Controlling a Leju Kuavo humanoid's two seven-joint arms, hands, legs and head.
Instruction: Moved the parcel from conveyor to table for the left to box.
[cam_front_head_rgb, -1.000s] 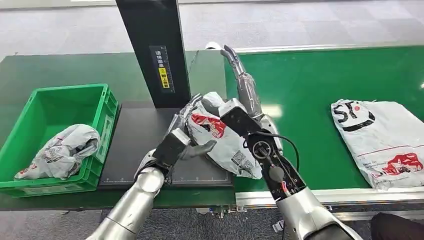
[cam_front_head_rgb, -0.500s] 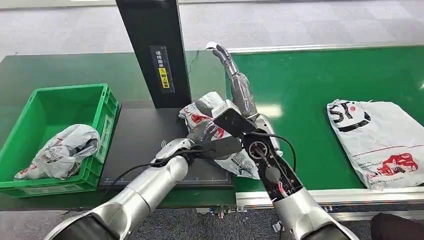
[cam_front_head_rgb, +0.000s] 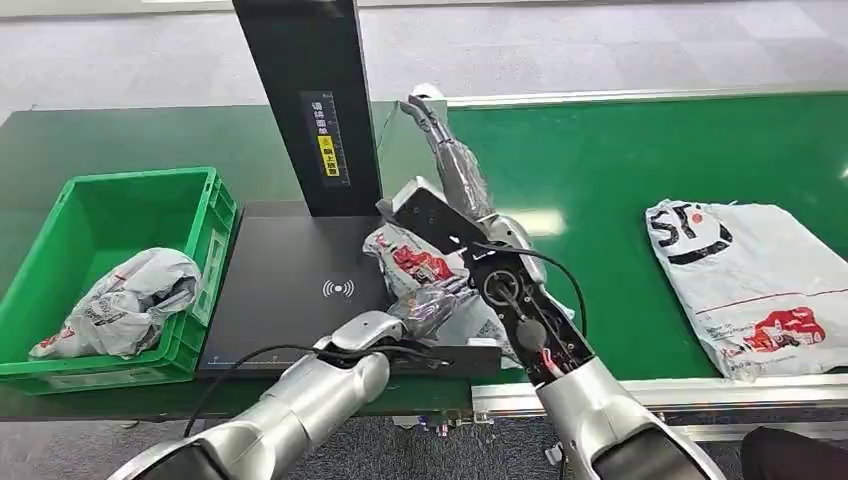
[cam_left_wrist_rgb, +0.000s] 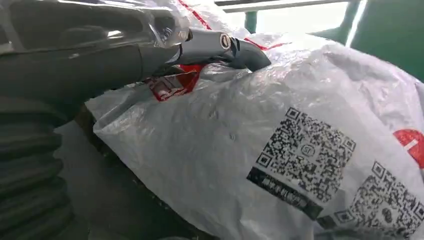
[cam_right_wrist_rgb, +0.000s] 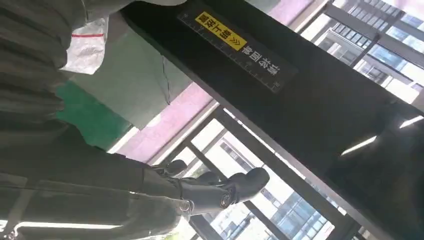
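- Head view: the parcel lies crumpled on the right side of the black scanner pad, at the edge of the green conveyor. The right hand is raised above it, fingers extended toward the black post, holding nothing. The left hand reaches in from the near side against the parcel; I cannot tell from here whether it grips. To box it well, I judge the left hand needs a firm hold on bunched film before carrying it left to the green crate, which already holds one bag.
- Left wrist view: the left hand's fingers press into the wrinkled parcel above its QR codes, contact the head view hides; a closed grip remains unclear.
- Right wrist view: the right hand's fingers are loose and empty, seen against the windows.
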